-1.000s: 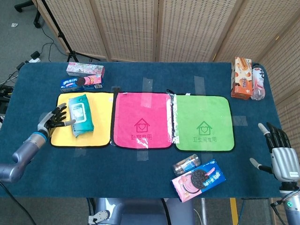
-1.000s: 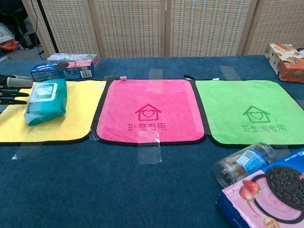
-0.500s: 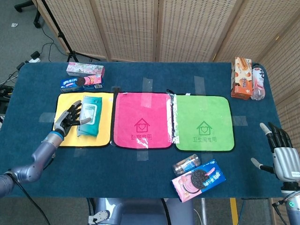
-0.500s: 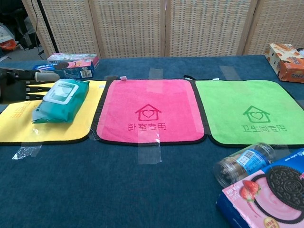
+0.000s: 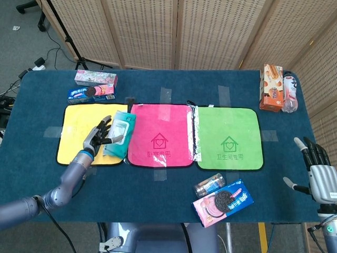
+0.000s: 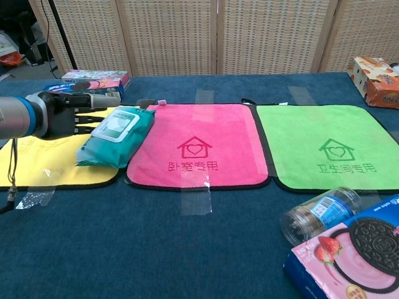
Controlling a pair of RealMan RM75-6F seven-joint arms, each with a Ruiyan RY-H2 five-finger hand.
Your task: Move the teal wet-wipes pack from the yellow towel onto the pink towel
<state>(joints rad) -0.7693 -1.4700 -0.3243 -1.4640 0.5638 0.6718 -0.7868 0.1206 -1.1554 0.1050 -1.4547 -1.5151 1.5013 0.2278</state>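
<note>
The teal wet-wipes pack (image 5: 119,134) (image 6: 116,133) lies across the right edge of the yellow towel (image 5: 78,132) (image 6: 37,163), its right end reaching over the left border of the pink towel (image 5: 160,136) (image 6: 199,140). My left hand (image 5: 99,136) (image 6: 67,114) presses against the pack's left side with its fingers spread, not wrapped around it. Over the table's right edge, my right hand (image 5: 320,176) hovers with fingers apart and nothing in it; only the head view shows it.
A green towel (image 5: 229,138) (image 6: 330,146) lies right of the pink one. A clear jar (image 5: 209,185) (image 6: 319,215) and an Oreo box (image 5: 224,203) (image 6: 355,255) sit near the front. Two snack boxes (image 5: 93,86) stand back left, an orange box (image 5: 271,87) and bottle (image 5: 289,92) back right.
My left hand has swept to the right, sliding the pack from the middle of the yellow towel to its right edge and onto the pink towel's border. The right hand barely moved.
</note>
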